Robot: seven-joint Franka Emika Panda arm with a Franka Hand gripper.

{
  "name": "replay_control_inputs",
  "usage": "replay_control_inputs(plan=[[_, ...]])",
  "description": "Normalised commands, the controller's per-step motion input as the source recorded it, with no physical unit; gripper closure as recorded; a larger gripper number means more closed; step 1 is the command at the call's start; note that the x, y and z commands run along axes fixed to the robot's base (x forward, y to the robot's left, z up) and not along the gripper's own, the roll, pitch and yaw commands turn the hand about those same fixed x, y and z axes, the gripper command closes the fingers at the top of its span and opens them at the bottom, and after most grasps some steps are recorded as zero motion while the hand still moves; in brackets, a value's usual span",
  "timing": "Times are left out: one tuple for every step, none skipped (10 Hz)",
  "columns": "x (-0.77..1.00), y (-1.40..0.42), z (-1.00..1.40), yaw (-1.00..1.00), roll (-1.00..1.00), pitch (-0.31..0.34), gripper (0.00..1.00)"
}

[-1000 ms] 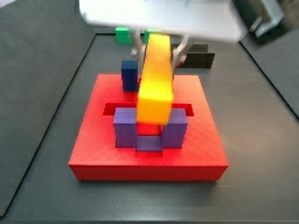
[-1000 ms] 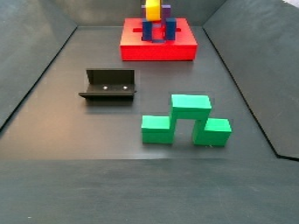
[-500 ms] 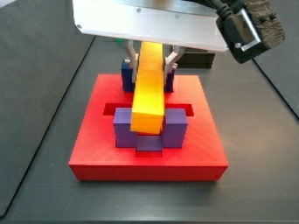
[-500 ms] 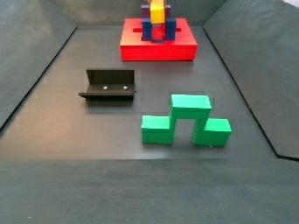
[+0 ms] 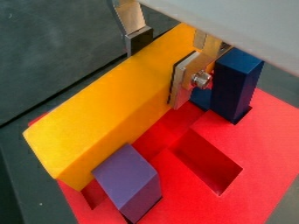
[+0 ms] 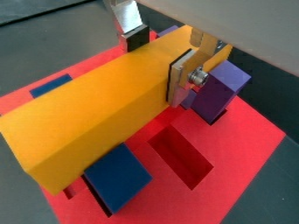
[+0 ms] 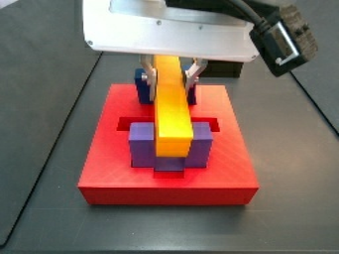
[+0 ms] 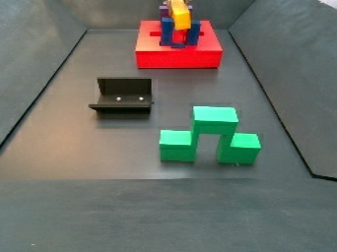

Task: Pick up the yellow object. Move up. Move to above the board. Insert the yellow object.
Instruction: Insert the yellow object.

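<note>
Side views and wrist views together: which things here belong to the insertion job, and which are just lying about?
In the job:
- yellow object, clamped in the hand above the board
- board, with its purple posts and blue posts

Lying about:
- green stepped block, on the floor
- fixture, standing apart from the board

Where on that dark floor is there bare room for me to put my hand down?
Bare floor lies between the fixture and the board, and in front of the green stepped block. The board is crowded: the gripper holds the yellow object down between its posts.
</note>
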Motion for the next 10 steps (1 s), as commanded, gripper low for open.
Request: replay_control_inputs(plan=[[0.11,-0.07,-0.24,0.00,0.00,0.006,1.00],[0.38,0.00,-0.31,-0.01,0.00,0.044,1.00],[0.38,0.01,-0.34,-0.05,0.00,0.033,1.00],[0.25,0.03,-0.27,-0.03,-0.05,0.006,1.00],[0.24,0.04,-0.28,-0.02,-0.08,0.000,1.00],[0.26,0.09,-0.32,-0.03,-0.08,0.000,1.00],[0.25,0.11,-0.37,-0.04,-0.11,0.000,1.00],[0.25,0.10,-0.35,-0.05,-0.11,0.000,1.00],[0.20,0.10,-0.32,-0.04,-0.16,0.000,1.00],[0.13,0.00,-0.31,-0.06,-0.14,0.000,1.00]])
